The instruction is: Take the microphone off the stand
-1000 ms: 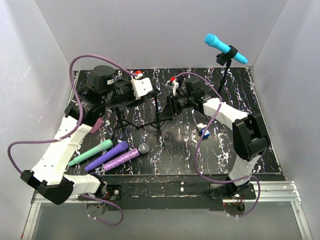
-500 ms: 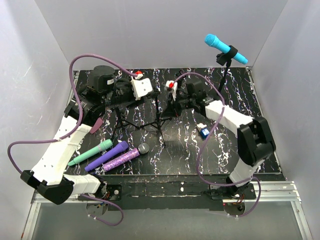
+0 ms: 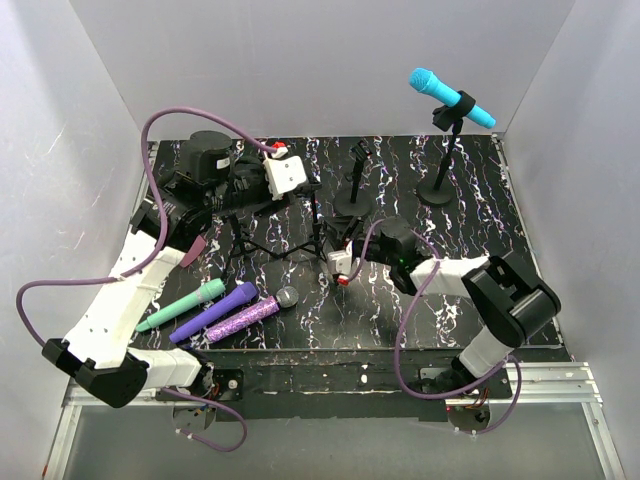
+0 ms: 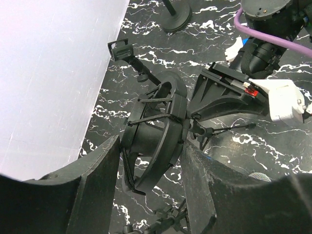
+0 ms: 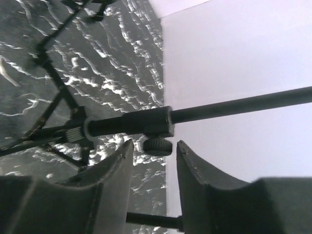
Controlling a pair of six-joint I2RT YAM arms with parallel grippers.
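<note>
Left gripper (image 3: 303, 192) first, from above. Hangs over the head of the tripod stand (image 3: 319, 240), left of centre on the tabletop (image 3: 440, 290). Next, right gripper (image 3: 332, 260). Lies low on the right side of that tripod, close against its lower part. As for the cyan microphone (image 3: 450, 97): sits tilted in the clip of the round-base stand (image 3: 437, 188) at the far right corner, well apart from both grippers. Beside it, to the left, a shorter stand (image 3: 351, 200) with a bare clip. Near left, lying side by side: green microphone (image 3: 182, 305), purple microphone (image 3: 213, 311), glittery microphone (image 3: 250, 314) with a silver head.

From the left wrist. Shows fingers (image 4: 95, 190) spread wide, with a black ring-shaped holder (image 4: 156, 122) filling the gap between them. Cannot tell whether pressing on it or merely flanking it. Beyond, to the right, the black wedge and white camera block of the other arm.

From the right wrist. Shows fingers (image 5: 105, 185) apart by a narrow gap, gripping nothing. Just past the tips, a stand pole (image 5: 234, 105) crossing the view, with a small knob (image 5: 157, 145) hanging from its collar right at the mouth of the gap. Upper left, thin tripod legs over the marbled surface.
</note>
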